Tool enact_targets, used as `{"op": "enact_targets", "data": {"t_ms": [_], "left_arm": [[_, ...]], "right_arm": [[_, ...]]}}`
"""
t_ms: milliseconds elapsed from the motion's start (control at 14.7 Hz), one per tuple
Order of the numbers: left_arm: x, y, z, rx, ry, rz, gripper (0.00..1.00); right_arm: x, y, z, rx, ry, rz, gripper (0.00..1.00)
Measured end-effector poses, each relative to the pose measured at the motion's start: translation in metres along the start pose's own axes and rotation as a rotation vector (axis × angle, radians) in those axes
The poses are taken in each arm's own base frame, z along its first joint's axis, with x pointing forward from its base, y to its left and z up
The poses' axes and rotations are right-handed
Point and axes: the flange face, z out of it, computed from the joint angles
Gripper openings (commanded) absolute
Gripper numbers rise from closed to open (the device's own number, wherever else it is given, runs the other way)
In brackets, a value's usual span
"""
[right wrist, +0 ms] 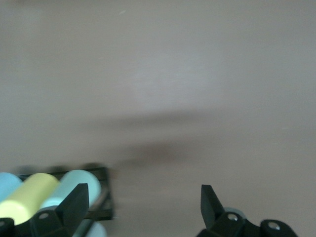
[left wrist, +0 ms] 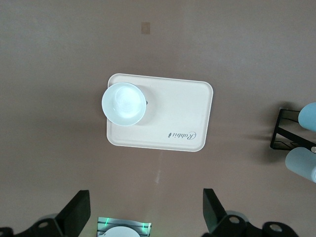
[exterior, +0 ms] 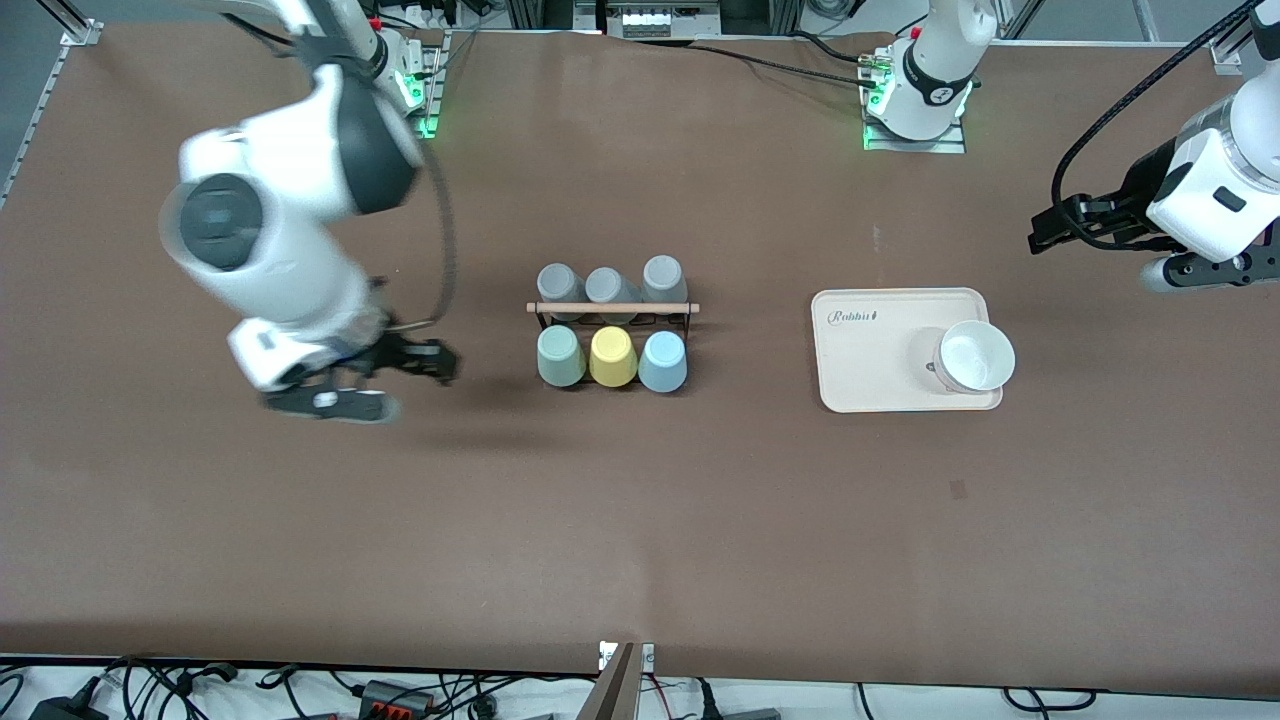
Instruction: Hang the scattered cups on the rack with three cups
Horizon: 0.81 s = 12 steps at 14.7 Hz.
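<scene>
Pale mint green matte cup [exterior: 561,356] and light blue one [exterior: 663,361] sit on the black wire rack [exterior: 612,318], beside the right gripper [exterior: 425,362]'s released, empty fingers; the left gripper [exterior: 1048,232] waits spread; light, rigid, best pinched across tapered walls

Both Franka arms wear glossy white shells with dark grey joint caps, black cables, black two-finger grippers, and green-lit bases.

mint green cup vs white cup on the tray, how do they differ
The mint green cup sits upside down on the rack, at the right arm's end of its row; the white cup stands mouth up on the cream tray. The mint green cup is narrower and tapered; the white cup is wider and bowl-like. Neither is held: the left gripper and right gripper are open.
</scene>
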Motion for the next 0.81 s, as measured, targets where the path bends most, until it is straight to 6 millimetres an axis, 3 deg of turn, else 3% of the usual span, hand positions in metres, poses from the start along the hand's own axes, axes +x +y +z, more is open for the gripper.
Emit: {"op": "enact_targets", "data": {"t_ms": [204,475,814], "left_arm": [[0.000,0.000,0.000,0.000,0.000,0.001,1.00],[0.000,0.001,0.000,0.000,0.000,0.002,1.00],[0.000,0.001,0.000,0.000,0.000,0.002,1.00]], "right_arm": [[0.011,0.061,-0.031,-0.003,0.002,0.008,1.00],[0.003,0.126,-0.082,-0.006,0.003,0.038,1.00],[0.012,0.197,-0.117,-0.010,0.061,-0.031,1.00]]}}
